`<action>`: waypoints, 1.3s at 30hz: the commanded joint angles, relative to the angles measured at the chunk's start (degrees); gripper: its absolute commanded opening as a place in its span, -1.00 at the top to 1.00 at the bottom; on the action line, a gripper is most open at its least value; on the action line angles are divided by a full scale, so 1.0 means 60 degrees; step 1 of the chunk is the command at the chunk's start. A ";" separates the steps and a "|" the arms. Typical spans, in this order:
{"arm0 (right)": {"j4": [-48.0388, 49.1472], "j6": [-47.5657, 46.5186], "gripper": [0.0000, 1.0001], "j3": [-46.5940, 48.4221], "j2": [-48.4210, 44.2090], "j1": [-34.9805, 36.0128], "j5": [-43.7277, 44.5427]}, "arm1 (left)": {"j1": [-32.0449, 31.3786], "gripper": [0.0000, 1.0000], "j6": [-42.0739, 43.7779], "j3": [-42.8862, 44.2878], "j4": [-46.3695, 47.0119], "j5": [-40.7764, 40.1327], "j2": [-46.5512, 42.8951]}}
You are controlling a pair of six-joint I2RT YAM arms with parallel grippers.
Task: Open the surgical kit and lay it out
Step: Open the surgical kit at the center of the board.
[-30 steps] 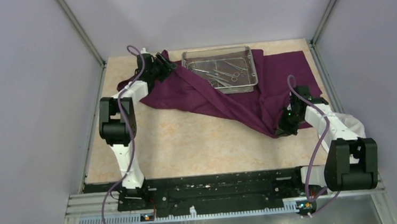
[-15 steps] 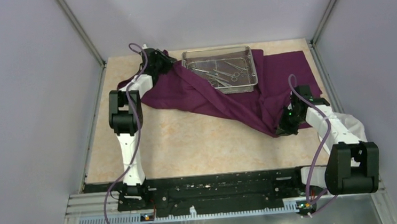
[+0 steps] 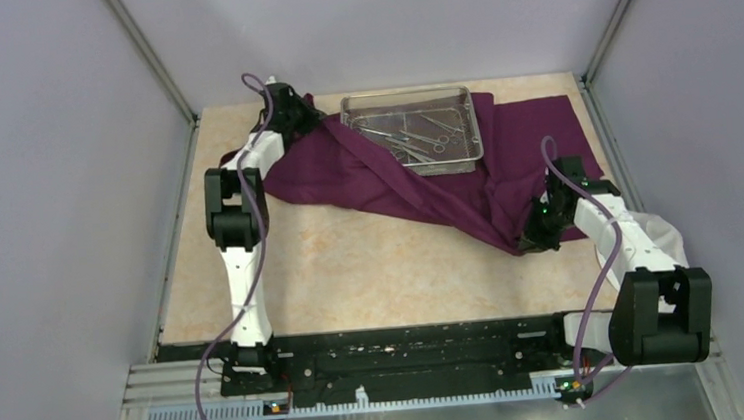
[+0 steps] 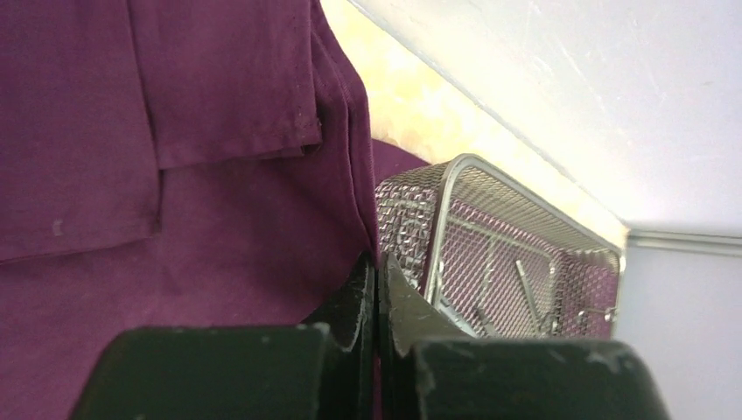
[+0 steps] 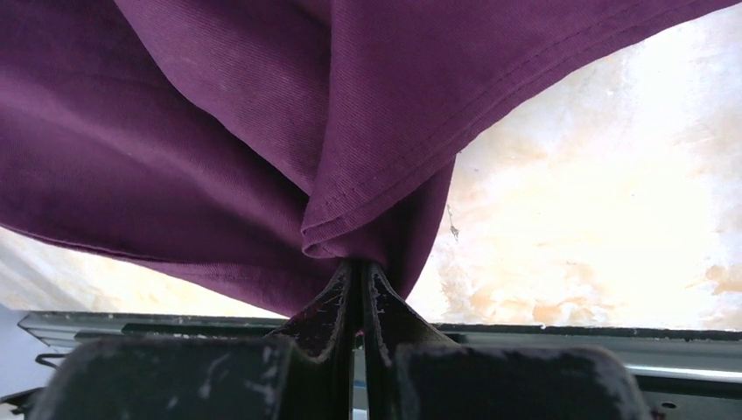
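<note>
The dark purple cloth wrap (image 3: 375, 175) lies half spread across the back of the table, with folds sloping toward the front right. On it stands the silver wire-mesh tray (image 3: 409, 94), holding several slim steel instruments (image 3: 411, 139). My left gripper (image 3: 306, 116) is at the cloth's back left corner, just left of the tray. In the left wrist view it (image 4: 378, 262) is shut on a fold of the purple cloth (image 4: 219, 219) beside the tray's mesh wall (image 4: 490, 254). My right gripper (image 3: 531, 241) is shut on the cloth's front right corner; the right wrist view shows its jaws (image 5: 359, 264) pinching bunched purple fabric (image 5: 262, 131).
A white cloth (image 3: 667, 233) lies under my right arm near the right wall. Grey walls close the table on the left, back and right. A black rail (image 3: 409, 352) runs along the near edge. Bare tan tabletop (image 3: 373, 270) spans the front middle.
My left arm reached farther back and its gripper went from open to shut on the cloth's fold beside the tray. The right gripper has kept its hold without moving.
</note>
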 commanded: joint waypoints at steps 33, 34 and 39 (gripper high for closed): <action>-0.4698 0.0290 1.00 0.1479 -0.0941 0.0004 0.2230 | 0.0633 0.97 -0.2395 -0.9117 -1.1893 -0.7997 -1.5453; -0.4746 0.0366 1.00 0.1476 -0.1038 0.0004 0.2272 | 0.0633 0.91 -0.2496 -0.9250 -1.1888 -0.8000 -1.5818; -0.5066 0.0654 0.69 0.1491 -0.1269 0.0004 0.2737 | 0.0633 0.00 -0.3539 -0.9493 -1.2967 -0.7210 -1.6783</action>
